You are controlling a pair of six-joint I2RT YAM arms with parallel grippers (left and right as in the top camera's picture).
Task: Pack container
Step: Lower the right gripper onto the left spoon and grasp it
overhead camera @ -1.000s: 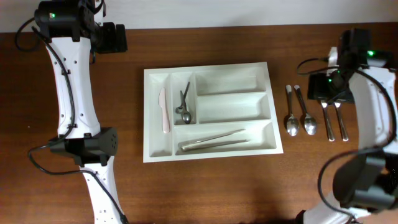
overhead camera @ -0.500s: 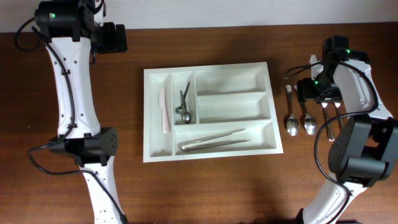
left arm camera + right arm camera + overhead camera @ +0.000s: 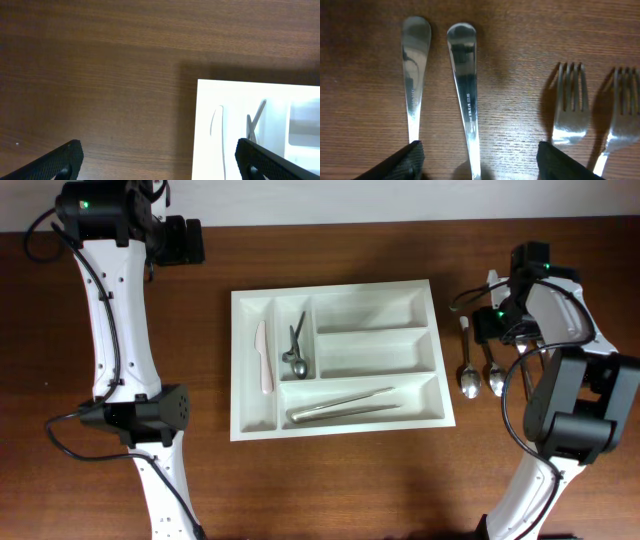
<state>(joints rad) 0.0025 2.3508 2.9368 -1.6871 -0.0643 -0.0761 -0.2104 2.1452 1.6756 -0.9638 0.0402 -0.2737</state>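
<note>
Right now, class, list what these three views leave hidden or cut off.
Forks: overhead, mostly covered by the right arm; right wrist view cuts off their handles.
Spoons: right wrist view, bowls lost below the frame's lower edge.
Tray: left wrist view shows one corner only; the rest lies beyond the frame.
</note>
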